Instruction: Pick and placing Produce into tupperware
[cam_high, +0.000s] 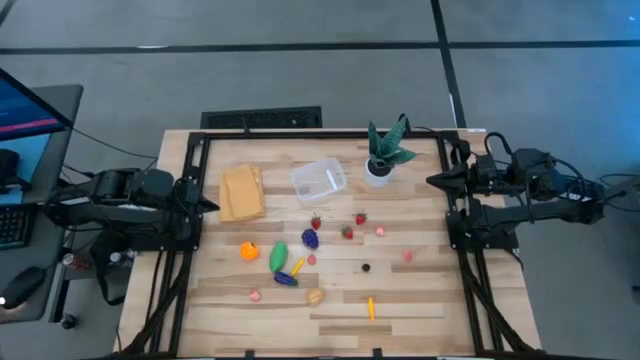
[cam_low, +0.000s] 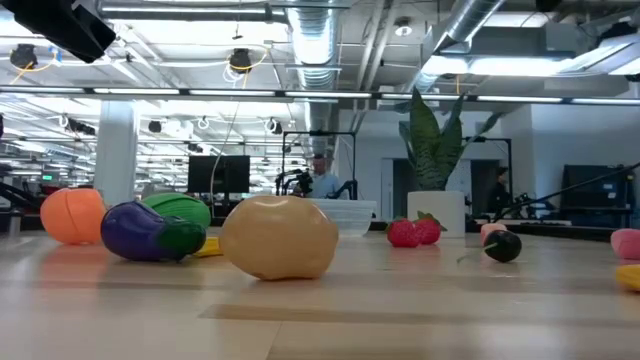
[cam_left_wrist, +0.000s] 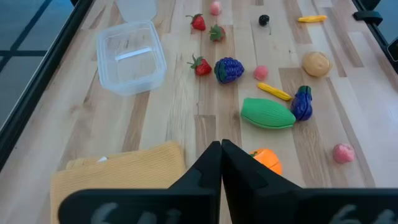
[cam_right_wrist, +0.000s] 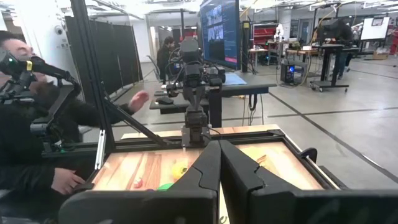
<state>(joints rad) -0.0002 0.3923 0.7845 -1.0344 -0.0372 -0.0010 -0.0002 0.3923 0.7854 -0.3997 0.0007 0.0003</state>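
Both arms are parked at the table edges. The left gripper (cam_left_wrist: 221, 149) has its fingers pressed together with nothing between them. The right gripper (cam_right_wrist: 219, 149), at the opposite edge, is likewise closed and empty.

The clear tupperware (cam_left_wrist: 130, 56) stands empty on the wooden table (cam_high: 420, 300), well ahead of the left fingertips and off to one side. A folded tan cloth (cam_left_wrist: 118, 171) lies just beside those fingertips, with an orange fruit (cam_left_wrist: 264, 160) just beside them on the other side.

The remaining produce is loose on the boards, all outside the tub:
- green vegetable (cam_left_wrist: 267, 114) ahead of the left fingertips, with the purple eggplant (cam_left_wrist: 303, 102) touching it;
- grapes (cam_left_wrist: 228, 70) near three strawberries (cam_left_wrist: 200, 65);
- tan potato (cam_left_wrist: 316, 63) farther off.

A potted plant (cam_high: 385, 152) stands near the right gripper. A person (cam_right_wrist: 31, 143) sits beyond the table in the right wrist view.
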